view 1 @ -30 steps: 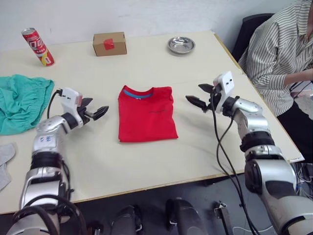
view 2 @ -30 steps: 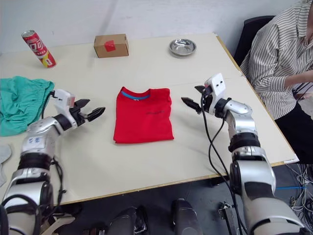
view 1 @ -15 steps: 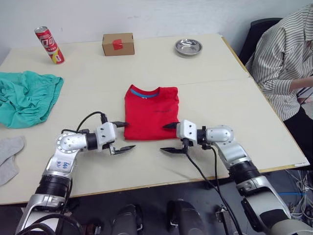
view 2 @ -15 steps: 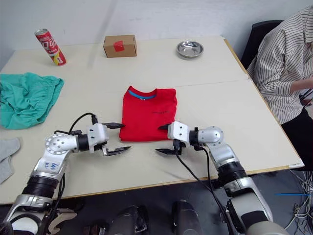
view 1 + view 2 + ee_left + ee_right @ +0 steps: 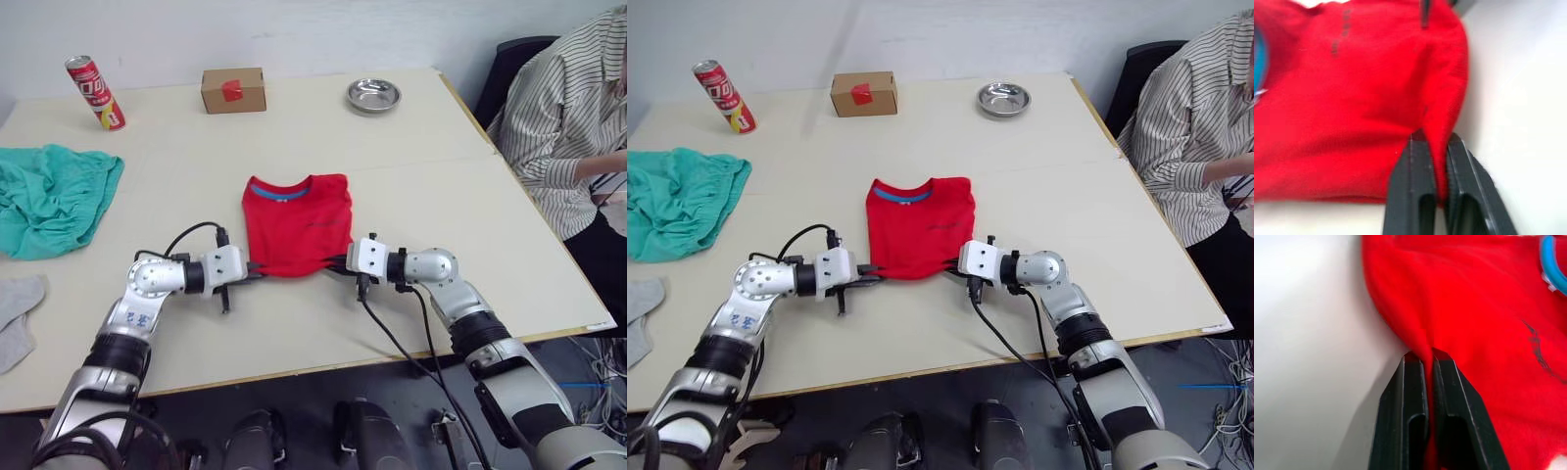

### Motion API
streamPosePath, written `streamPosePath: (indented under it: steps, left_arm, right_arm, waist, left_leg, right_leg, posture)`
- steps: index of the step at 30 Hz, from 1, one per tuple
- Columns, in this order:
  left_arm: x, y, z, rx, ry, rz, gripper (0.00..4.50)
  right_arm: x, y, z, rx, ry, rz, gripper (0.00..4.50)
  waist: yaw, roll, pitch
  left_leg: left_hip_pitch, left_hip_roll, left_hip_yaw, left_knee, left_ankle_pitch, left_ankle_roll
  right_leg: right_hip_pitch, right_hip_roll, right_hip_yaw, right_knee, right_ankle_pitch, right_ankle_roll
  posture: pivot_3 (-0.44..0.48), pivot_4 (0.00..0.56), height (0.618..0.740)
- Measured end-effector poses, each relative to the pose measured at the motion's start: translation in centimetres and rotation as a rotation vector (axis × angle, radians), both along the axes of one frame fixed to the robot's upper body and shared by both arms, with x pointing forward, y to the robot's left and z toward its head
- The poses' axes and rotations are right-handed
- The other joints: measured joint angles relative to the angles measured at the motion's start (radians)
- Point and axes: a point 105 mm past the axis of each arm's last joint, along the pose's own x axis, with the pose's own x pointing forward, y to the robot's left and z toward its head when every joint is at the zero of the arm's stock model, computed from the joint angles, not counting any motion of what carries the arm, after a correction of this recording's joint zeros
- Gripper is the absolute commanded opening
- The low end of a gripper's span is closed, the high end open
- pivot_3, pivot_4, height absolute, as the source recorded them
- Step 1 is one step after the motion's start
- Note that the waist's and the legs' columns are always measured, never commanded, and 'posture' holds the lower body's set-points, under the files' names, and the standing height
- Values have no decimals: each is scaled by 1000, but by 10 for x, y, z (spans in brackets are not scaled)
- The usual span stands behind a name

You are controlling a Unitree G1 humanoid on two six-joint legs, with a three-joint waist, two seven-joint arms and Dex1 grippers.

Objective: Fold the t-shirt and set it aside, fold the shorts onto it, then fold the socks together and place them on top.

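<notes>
Beige tabletop [image 5: 411,215], white wall behind, person in striped shirt [image 5: 558,117] seated past the right edge.

T-shirt [image 5: 297,223] lying mid-tabletop, already folded to a narrow rectangle, blue neckband toward the far edge. Near hem pinched at both corners: left tool [image 5: 251,273] clamped on the near-left corner, right tool [image 5: 338,264] clamped on the near-right corner; wrist views show red cloth squeezed btwn black fingers [image 5: 1415,196] on the left and fingers [image 5: 1410,421] on the right, no gap.

Shorts [image 5: 49,196] crumpled at the left edge, not folded, well apart from the t-shirt. Socks [image 5: 15,313] loose at the near-left corner, partly cut off by the frame.

Progress, as a judgement: early. Sleeves look tucked in; final near-to-far fold prob in hand, then setting aside. Shorts and socks untouched — most of the task left.

Room: wide bare stretch right of the t-shirt toward the right edge, bare strip along the near edge too. Far edge carries red can [image 5: 94,93] at the far-left corner, cardboard box [image 5: 232,89] and metal bowl [image 5: 372,95] — all well apart from the cloth, no obstacle to a fold toward the far edge. Cables [image 5: 392,333] trailing off the near edge by the right arm — poss snag.
</notes>
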Motion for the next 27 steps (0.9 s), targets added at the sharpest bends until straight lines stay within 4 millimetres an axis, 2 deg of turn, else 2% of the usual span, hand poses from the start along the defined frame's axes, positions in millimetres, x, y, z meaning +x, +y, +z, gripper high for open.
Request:
streamPosePath:
  steps: [2,7,9,11,16,17,21,24,25,27]
  left_arm:
    - [-11,5,3,8,5,-5,36]
    - [-50,14,-1,33,24,-21,36]
    - [-71,18,-4,20,45,2,36]
    - [-86,16,-10,21,77,3,36]
    - [-100,17,-13,26,82,72,36]
    - [-102,16,-14,28,82,77,293]
    - [-107,24,-19,32,96,130,1266]
    - [-107,33,-13,18,97,173,2367]
    - [-108,35,-8,11,99,176,2535]
    - [-114,40,4,-28,159,172,2535]
  right_arm:
    - [-9,1,-1,4,10,32,0]
    - [-46,-3,-9,-2,56,110,0]
    - [-75,-8,-13,12,96,137,0]
    - [-92,-9,-21,14,145,139,0]
    - [-103,-9,-22,-4,130,130,0]
    - [-104,-9,-24,-7,138,130,0]
    - [-104,-14,-26,14,205,92,968]
    - [-111,-22,-24,39,271,116,2184]
    - [-114,-23,-20,50,277,133,2353]
    - [-119,-27,-9,74,313,170,2353]
  waist:
    - [0,0,0]
    - [2,0,0]
    - [5,0,0]
    - [6,0,0]
    - [5,-1,-1]
    - [6,-1,-1]
    - [6,-1,-1]
    - [6,-1,-1]
    - [6,-1,-1]
    - [7,-1,-1]
  left_leg:
    - [0,0,0,0,0,0]
    - [0,1,-1,-2,-1,-1]
    - [1,1,-3,-5,-2,-2]
    - [1,0,-4,-7,-2,-2]
    - [3,0,-4,-10,-3,-7]
    - [3,0,-4,-11,-3,-7]
    - [2,0,-4,-11,-1,-4]
    - [2,1,-4,-11,-1,-4]
    - [2,1,-4,-11,-1,-3]
    - [2,1,-4,-11,-1,-3]
  right_leg:
    - [-1,0,0,0,-1,-1]
    - [-1,0,0,-2,-1,-1]
    - [1,-1,-1,-6,-1,-2]
    - [1,-1,-1,-7,-1,-2]
    - [1,-1,-2,-8,1,-4]
    - [1,-1,-2,-8,1,-4]
    - [1,-1,-3,-9,0,-5]
    - [1,-1,-3,-9,0,-5]
    - [1,-1,-3,-9,0,-5]
    - [1,-1,-3,-9,0,-5]
  posture:
    - [0,150,740]
    - [0,150,740]
    - [0,150,740]
    - [0,150,740]
    - [0,150,740]
    - [0,150,740]
    - [0,150,740]
    - [0,150,740]
    - [0,150,740]
    - [0,150,740]
